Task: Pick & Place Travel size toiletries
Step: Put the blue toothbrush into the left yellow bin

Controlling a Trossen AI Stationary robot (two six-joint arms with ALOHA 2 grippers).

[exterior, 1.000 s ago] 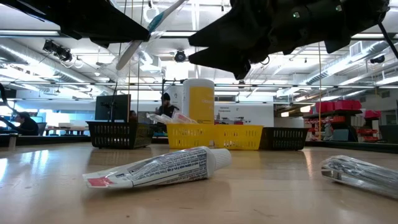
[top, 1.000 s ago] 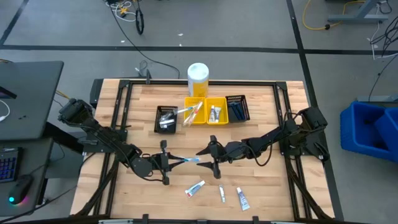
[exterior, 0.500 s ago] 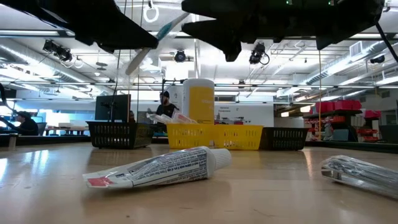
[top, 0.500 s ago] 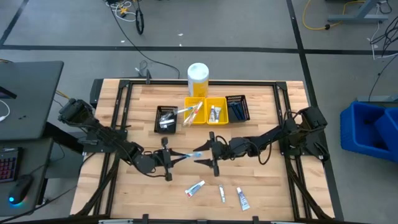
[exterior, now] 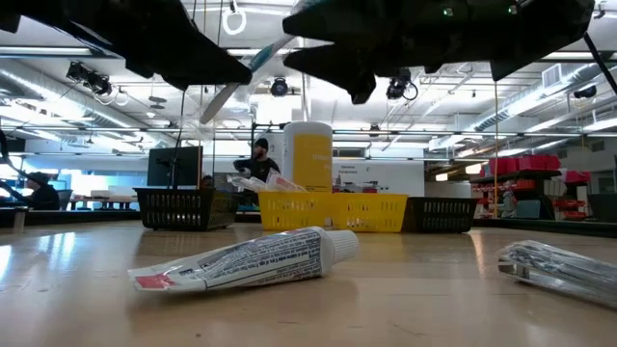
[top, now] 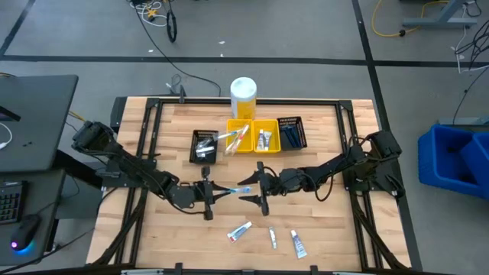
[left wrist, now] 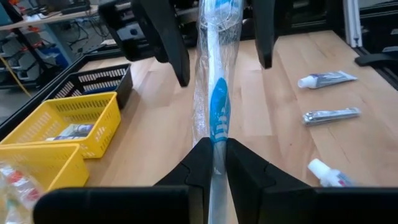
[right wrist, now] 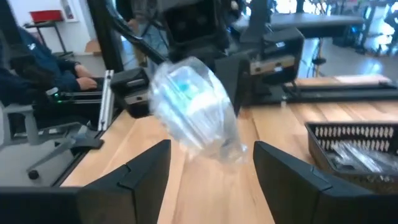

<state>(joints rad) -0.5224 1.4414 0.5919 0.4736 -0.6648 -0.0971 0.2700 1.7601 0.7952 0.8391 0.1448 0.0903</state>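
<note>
Above the middle of the wooden counter [top: 321,221], the left gripper [top: 208,193] is clamped on the handle end of a blue-and-white toothbrush sealed in a clear plastic wrapper [top: 231,189], holding it off the surface with its head pointing toward the right gripper [top: 256,191]. In the left wrist view the two dark fingers [left wrist: 198,163] pinch the wrapped toothbrush [left wrist: 216,93] tightly. The right gripper has its fingers spread wide on either side of the brush head, and in its wrist view the wrapped head [right wrist: 193,109] sits between the two fingers [right wrist: 144,168] without either pressing on it. Nearer the front edge of the counter lie a small white toothpaste tube [top: 240,231], a small silvery packet and a second white tube [top: 297,244], well apart from both arms. Toward the far edge stand a black mesh bin [top: 203,145], two yellow bins [top: 252,135] and another black bin [top: 291,131], each holding items, with a tall white-and-yellow cylindrical container [top: 243,97] behind them.
</note>
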